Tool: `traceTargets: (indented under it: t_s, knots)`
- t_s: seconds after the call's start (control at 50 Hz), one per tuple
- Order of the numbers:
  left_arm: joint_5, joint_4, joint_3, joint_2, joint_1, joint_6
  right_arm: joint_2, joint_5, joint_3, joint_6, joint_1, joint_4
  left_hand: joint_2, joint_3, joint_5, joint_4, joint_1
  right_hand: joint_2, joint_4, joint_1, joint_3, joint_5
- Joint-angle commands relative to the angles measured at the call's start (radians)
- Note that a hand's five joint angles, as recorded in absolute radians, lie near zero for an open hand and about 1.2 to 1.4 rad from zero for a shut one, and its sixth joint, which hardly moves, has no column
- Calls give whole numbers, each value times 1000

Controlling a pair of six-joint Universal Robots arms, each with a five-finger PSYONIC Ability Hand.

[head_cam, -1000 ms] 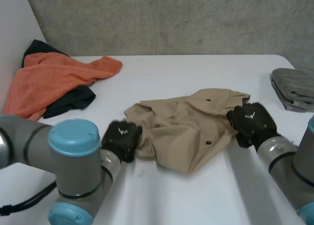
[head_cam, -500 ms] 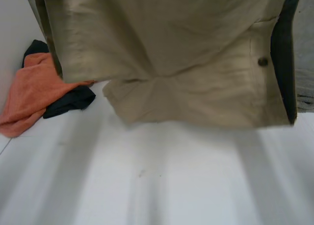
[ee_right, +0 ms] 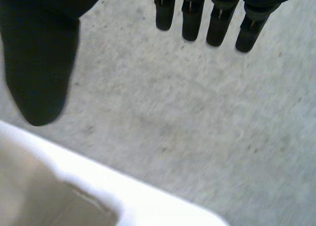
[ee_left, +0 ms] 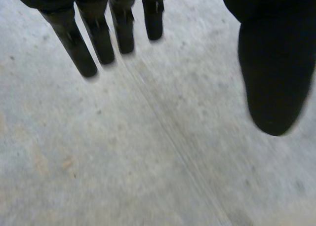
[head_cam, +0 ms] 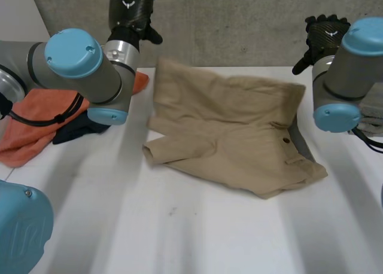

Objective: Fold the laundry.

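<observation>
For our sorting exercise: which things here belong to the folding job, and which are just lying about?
In the job: tan shorts, spread out; left hand, open; right hand, open.
Lying about: orange cloth; dark cloth under it.

White table (head_cam: 197,238) against a rough grey concrete wall (head_cam: 239,23), paler side wall (head_cam: 18,11) at left.

Tan shorts (head_cam: 230,133) spread on white table (head_cam: 179,238); left hand (head_cam: 130,8), right hand (head_cam: 323,32) high behind.
</observation>
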Motion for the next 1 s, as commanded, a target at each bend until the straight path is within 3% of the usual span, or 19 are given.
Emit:
traceTargets:
  t_s: [0.02,0.08,0.18,0.3,0.32,0.46,0.56,0.6,0.74,0.86,0.96,1.0]
  knots:
    - [-44,57,12,32,-6,-65,-28,8,4,-142,30,-83,-378,-385,-366,-375,-262,-83,-104,-76,-97,-96]
    - [-52,38,-68,90,-11,-60,-102,-15,39,-148,32,11,-378,-385,-366,-375,-262,-83,-104,-76,-97,-96]
    - [-55,-24,-310,279,-16,-37,-235,-142,138,-182,26,232,-324,-332,-312,-322,-208,-83,-104,-76,-97,-96]
    - [-50,-153,-665,489,-51,9,-349,-258,313,-282,-5,418,-25,-33,-13,-23,91,-83,-104,-76,-97,-96]
    - [-47,-200,-753,524,-81,11,-384,-281,377,-321,-23,455,106,99,118,109,222,-83,-104,-76,-97,-96]
    - [-8,-294,-1051,563,-177,9,-525,-358,723,-518,-97,498,407,399,419,409,523,60,38,66,45,46]
    - [46,-291,-1154,547,-197,6,-556,-441,941,-627,-180,403,360,353,372,363,476,186,164,192,171,173]
    - [60,-284,-1163,525,-198,4,-558,-482,1028,-653,-212,317,220,213,232,223,336,215,194,222,200,202]
    - [57,-218,-1088,383,-200,9,-550,-568,1208,-678,-246,43,93,85,105,95,209,450,428,456,435,437]
    - [48,-184,-967,297,-192,12,-513,-581,1254,-675,-256,-114,19,12,32,22,135,608,587,615,593,595]
    - [8,-184,-860,213,-189,18,-486,-573,1258,-668,-249,-214,-13,-20,-1,-10,103,1130,1109,1137,1116,1117]
    - [-18,-181,-803,176,-190,20,-484,-570,1260,-668,-247,-238,-34,-41,-21,-31,82,1139,1118,1146,1124,1126]
